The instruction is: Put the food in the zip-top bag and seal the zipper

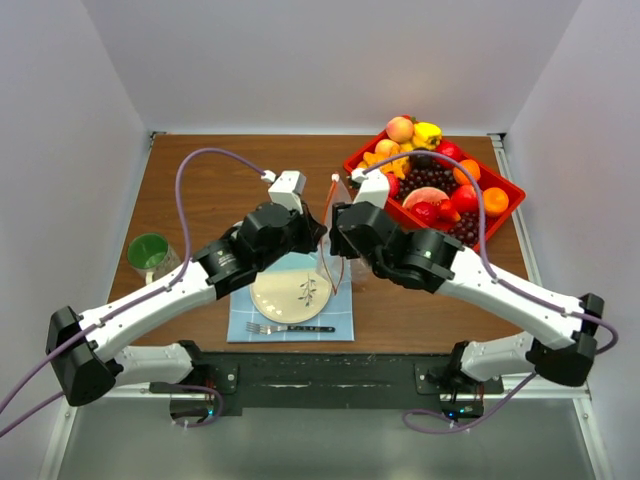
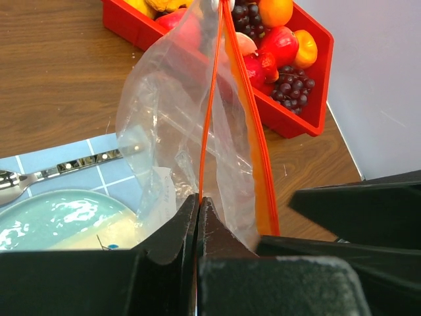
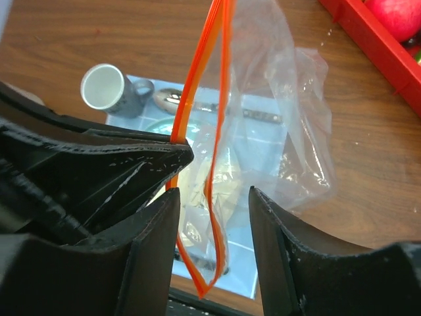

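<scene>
Hanging by one lip, the clear crinkly zip-top bag (image 2: pixel 164 112): the left gripper (image 2: pixel 198 197) is clamped tight on one side of the thin orange-red zipper strip (image 2: pixel 212 99), and that's the only hold I can see. Over to the right gripper (image 3: pixel 214 194), whose jaws stand apart with the other lip of the zipper strip running between them, touching neither pad as far as I can tell. Here's the danger: if those jaws shut off-centre, or catch both lips where they meet, the mouth gets pinched closed instead of pulled open. Tug too hard and the film could slip from the left pinch and drop onto the pale round plate (image 1: pixel 285 298) on the blue tiled placemat (image 1: pixel 240 320) just below. Farther back, the assorted toy fruit (image 1: pixel 435 180) all sits in the red rectangular plastic tray (image 2: pixel 293 122), well apart from the bag, nothing loaded yet
</scene>
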Action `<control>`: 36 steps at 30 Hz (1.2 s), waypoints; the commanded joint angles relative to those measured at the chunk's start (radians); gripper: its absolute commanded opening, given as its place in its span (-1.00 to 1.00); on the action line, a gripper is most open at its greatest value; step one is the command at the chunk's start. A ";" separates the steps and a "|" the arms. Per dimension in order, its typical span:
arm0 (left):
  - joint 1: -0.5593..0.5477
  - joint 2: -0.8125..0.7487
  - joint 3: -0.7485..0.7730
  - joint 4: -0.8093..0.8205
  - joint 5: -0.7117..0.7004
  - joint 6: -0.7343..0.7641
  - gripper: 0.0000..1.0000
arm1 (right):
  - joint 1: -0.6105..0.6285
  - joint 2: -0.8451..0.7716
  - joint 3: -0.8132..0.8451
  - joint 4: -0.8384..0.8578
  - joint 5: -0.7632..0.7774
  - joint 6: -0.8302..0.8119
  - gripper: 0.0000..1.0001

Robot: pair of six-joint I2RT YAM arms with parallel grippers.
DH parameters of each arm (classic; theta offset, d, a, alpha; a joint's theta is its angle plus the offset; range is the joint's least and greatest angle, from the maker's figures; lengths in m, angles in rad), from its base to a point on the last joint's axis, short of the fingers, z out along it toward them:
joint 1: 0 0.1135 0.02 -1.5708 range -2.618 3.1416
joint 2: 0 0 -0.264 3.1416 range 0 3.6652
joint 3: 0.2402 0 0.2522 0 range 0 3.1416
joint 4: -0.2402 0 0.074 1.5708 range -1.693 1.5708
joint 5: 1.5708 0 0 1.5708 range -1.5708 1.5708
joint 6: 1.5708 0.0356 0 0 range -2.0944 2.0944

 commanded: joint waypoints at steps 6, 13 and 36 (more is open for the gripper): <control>0.000 -0.021 0.060 -0.007 -0.009 -0.001 -1.00 | 0.000 0.164 0.170 -0.167 0.163 -0.009 -0.35; 0.000 -0.097 0.058 -0.055 -0.066 0.004 -1.00 | -0.087 0.220 0.164 -0.302 0.296 -0.003 -0.92; 0.235 0.297 0.481 -0.173 -0.132 0.221 -1.00 | -0.335 0.604 0.491 0.103 -0.269 -0.210 -0.10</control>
